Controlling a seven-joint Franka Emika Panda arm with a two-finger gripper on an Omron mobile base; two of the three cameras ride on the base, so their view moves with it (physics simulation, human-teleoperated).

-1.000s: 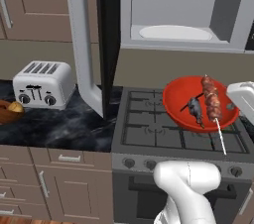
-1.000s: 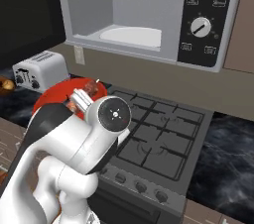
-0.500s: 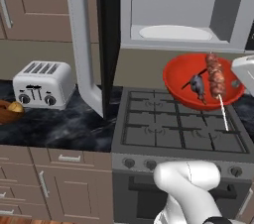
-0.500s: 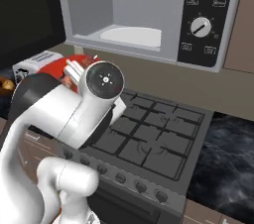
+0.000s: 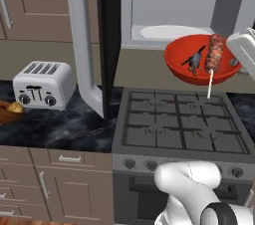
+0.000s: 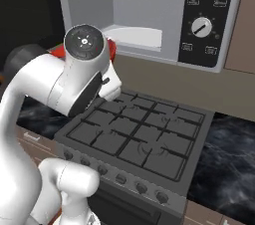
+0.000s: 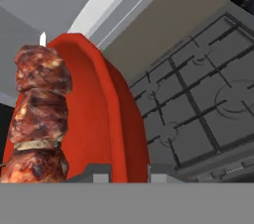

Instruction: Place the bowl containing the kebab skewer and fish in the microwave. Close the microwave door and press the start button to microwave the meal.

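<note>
The gripper (image 7: 129, 172) pinches the rim of the bowl (image 5: 201, 58), which hangs over the stove (image 5: 182, 124) just below the open microwave (image 5: 172, 7). Rigid and glossy, it could slip, so a rim hold kept level seems wise; the loose kebab skewer (image 5: 215, 55) and fish (image 5: 194, 61) may slide. The left base view shows the fish, the hand view the fingertips (image 7: 98, 172) at the rim.

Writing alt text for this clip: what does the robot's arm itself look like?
Glossy white, rounded tubular arm with dark grey bands at the joints; one joint ends in a round dark cap with small markings. No loose cables visible. Dark tips of the gripper.
</note>
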